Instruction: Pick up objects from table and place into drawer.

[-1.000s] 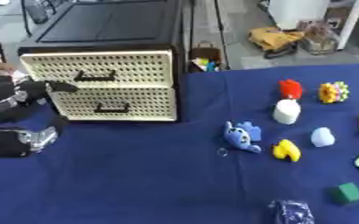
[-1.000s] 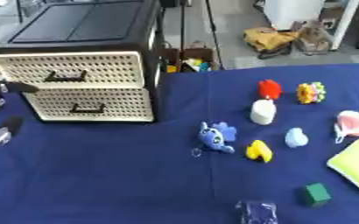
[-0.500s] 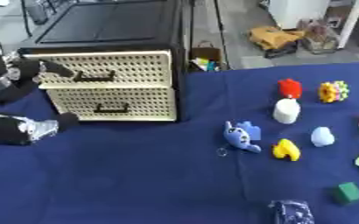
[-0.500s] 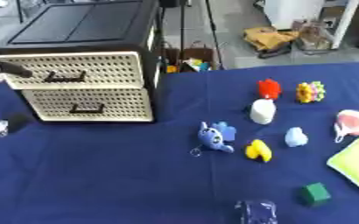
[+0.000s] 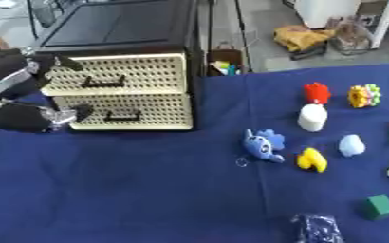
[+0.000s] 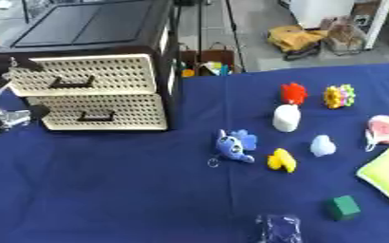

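Observation:
The black drawer unit (image 5: 123, 28) stands at the back left with two cream perforated drawers, the upper one slightly open, the lower closed. My left hand (image 5: 19, 97) is at the unit's left edge, open; one finger (image 5: 58, 61) reaches the upper drawer front (image 5: 119, 73) and the thumb (image 5: 69, 114) is by the lower one (image 5: 127, 111). Spread over the blue cloth to the right are a blue plush keychain (image 5: 263, 144), a yellow duck (image 5: 311, 159), a white cylinder (image 5: 312, 116), a red toy (image 5: 317, 92), a flower-shaped toy (image 5: 362, 96), a pale blue toy (image 5: 350, 144) and a green cube (image 5: 380, 207).
A pink and white item (image 6: 385, 129) and a yellow-green pad (image 6: 387, 173) lie at the right edge. A dark crinkled packet (image 5: 317, 228) sits near the front edge. Beyond the table's far edge are bags and clutter on the floor.
My left hand has risen along the left side of the drawer fronts, its finger going from the upper drawer's handle to the upper left corner. The toys have not moved.

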You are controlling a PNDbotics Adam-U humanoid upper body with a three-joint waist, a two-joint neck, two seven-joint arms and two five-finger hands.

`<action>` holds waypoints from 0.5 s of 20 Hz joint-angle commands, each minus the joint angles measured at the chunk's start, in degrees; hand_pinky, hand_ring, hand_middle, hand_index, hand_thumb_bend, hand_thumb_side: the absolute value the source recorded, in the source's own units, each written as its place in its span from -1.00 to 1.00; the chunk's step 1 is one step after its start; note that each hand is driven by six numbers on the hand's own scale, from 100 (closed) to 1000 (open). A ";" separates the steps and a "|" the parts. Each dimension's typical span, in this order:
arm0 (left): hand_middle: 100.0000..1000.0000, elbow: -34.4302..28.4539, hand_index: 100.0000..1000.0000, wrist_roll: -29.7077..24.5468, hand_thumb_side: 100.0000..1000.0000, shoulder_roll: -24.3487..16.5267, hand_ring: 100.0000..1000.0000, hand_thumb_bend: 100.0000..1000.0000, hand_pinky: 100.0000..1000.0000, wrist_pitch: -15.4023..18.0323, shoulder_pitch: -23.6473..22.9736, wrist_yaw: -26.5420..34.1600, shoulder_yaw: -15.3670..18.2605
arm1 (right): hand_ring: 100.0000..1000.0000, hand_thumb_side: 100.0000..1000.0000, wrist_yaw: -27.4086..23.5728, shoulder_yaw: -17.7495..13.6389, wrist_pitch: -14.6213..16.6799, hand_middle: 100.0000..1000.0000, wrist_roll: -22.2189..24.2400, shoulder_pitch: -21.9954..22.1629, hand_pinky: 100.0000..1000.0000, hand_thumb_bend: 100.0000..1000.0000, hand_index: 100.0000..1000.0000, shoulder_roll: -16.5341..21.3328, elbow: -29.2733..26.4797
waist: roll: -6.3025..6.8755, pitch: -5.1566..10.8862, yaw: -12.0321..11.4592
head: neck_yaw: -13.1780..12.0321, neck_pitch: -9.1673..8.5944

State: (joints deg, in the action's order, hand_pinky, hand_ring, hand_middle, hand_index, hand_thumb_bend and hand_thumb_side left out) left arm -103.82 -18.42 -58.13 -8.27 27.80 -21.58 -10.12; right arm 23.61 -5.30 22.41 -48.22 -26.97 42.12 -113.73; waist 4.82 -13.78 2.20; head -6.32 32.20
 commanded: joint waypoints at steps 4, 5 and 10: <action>-1.00 2.78 0.68 -1.60 0.25 -0.29 -1.00 -0.26 -1.00 0.50 2.07 -1.43 -0.22 | 0.40 1.00 -0.51 -0.36 2.14 0.34 -2.19 -1.12 0.14 -1.00 0.40 1.03 -0.86 | -0.05 0.81 0.29 | -0.23 0.10; -1.00 3.22 0.67 -1.30 0.25 -0.16 -1.00 -0.26 -1.00 0.81 2.19 -1.64 -0.27 | 0.40 1.00 -0.52 -0.35 2.14 0.34 -2.19 -1.16 0.14 -1.00 0.40 1.01 -0.86 | -0.04 0.75 0.33 | -0.25 0.04; -1.00 5.18 0.64 1.30 0.26 0.33 -1.00 -0.25 -1.00 2.68 2.82 -2.74 -0.30 | 0.40 1.00 -0.56 -0.26 2.16 0.34 -2.10 -1.36 0.13 -1.00 0.40 0.97 -0.86 | 0.04 0.50 0.54 | -0.43 -0.24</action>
State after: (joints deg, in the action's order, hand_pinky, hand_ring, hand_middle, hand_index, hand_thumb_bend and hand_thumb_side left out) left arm -98.77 -17.88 -56.49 -5.99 29.66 -23.88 -10.83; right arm 23.11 -5.29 22.42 -48.21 -27.47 42.10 -113.73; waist 4.99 -14.12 2.76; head -6.51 32.16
